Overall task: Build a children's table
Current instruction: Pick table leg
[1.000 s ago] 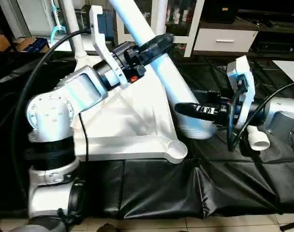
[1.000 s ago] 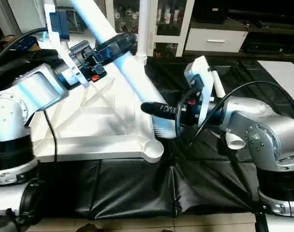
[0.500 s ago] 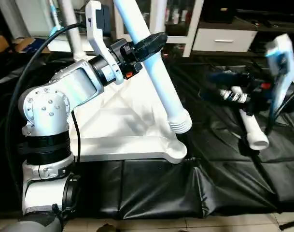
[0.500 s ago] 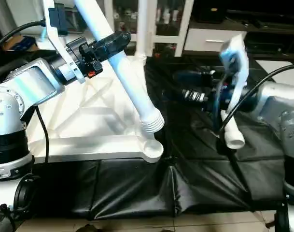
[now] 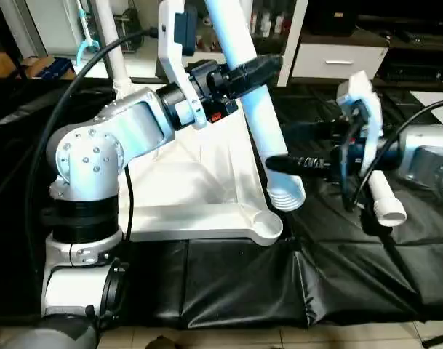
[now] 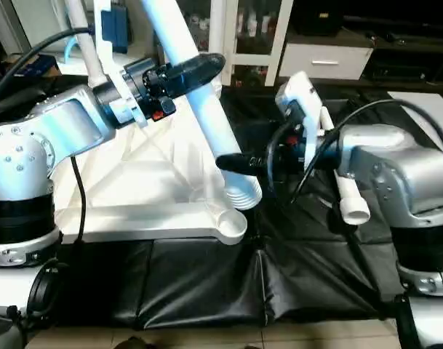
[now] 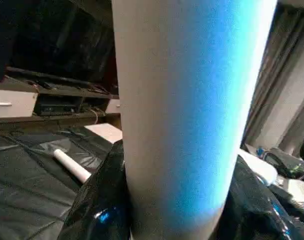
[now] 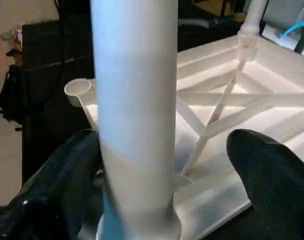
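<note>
The table top [image 5: 206,182] lies ribbed side up on black sheeting [image 5: 337,276] at centre frame, its near-right corner socket [image 5: 267,222] empty. A white leg [image 5: 254,109] slants from the upper middle of the frame down to a ribbed lower end [image 5: 286,196] that hangs just above and slightly right of that socket — not yet seated. The left gripper [image 5: 246,73], upper centre, pinches the leg partway up, black fingers pressed against both sides of the tube. The right gripper [image 5: 301,161], reaching in from the right, stands spread wide; in the right wrist view its two fingers [image 8: 271,170] straddle the leg with a clear gap on one side, so it brackets the tube rather than clamps it. A second leg [image 5: 385,200] lies on the sheeting at centre right, beneath the right forearm, and another leg [image 5: 112,51] stands already fitted at the far-left corner.

Risks, as judged from this arrangement:
- With one high grip only, the long leg may swing or slide in the fingers, carrying the ribbed end past the socket rim.
- Pushed down off-axis — the tube is tilted — the end could jam on the rim or shove the light top across the sheeting.
- If the right gripper closes off-centre, it may knock the lower end sideways.
- The right forearm could roll the loose leg away.
</note>
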